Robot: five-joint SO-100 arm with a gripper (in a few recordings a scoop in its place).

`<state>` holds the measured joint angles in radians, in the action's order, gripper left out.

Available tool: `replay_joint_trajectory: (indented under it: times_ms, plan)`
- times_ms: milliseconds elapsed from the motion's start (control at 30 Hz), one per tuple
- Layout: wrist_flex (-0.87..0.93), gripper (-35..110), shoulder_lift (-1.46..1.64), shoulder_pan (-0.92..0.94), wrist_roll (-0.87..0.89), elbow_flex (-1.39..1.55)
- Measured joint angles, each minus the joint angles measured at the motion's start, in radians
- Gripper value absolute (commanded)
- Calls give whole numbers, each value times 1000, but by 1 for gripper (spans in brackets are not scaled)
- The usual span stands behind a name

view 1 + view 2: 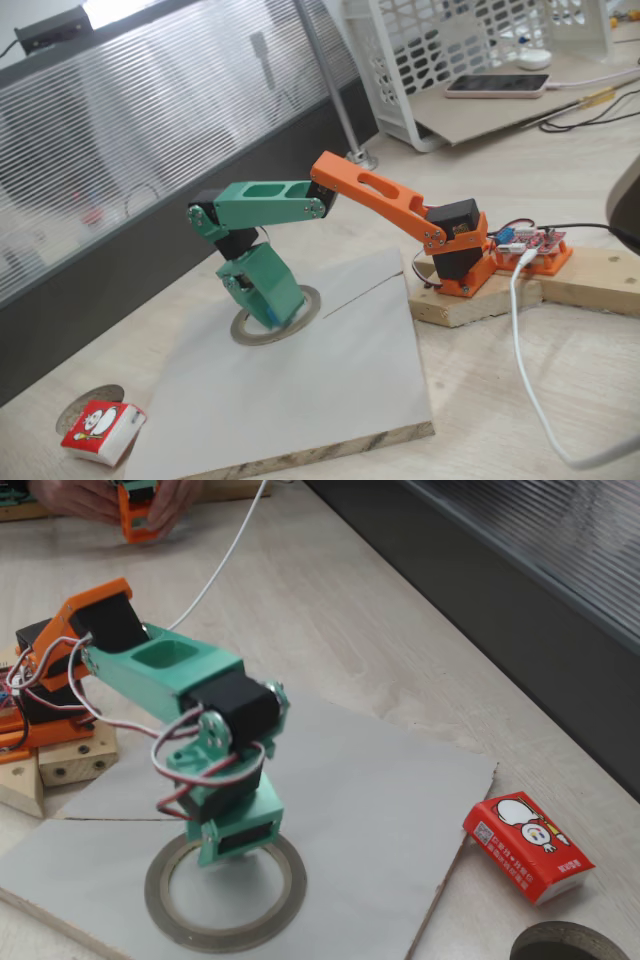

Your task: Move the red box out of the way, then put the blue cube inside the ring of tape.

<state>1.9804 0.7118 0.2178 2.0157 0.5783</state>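
Judging the risks from here, the biggest concerns the ring of tape (215, 935). It lies loose on the grey board (330, 380) directly under the pincer (237, 850), which points straight down into the hollow, close to the rim on the arm's side. A lift or sideways drift could catch that rim and drag the ring off its spot.

The red box (103, 432) looks harmless. It sits off the board, well apart from the pincer on the side away from the arm's base, near the round hole in the tabletop.

The smaller risk is the blue cube (271, 318) — only a blue sliver shows at the pincer's tip, inside the ring. Released from that spot, it may tip onto the rim or bounce out. Whether the jaws are clamped on it or already slack I cannot tell — the green body hides them.
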Motion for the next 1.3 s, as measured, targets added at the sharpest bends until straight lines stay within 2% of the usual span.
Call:
replay_joint_trajectory:
  times_ms: [233,800,1067,1300]
  plan:
    - [0,25,-2,6,0,0]
    - [0,25,2,5,0,-5]
    - [0,25,117,3,0,-152]
    - [9,25,169,3,0,-166]
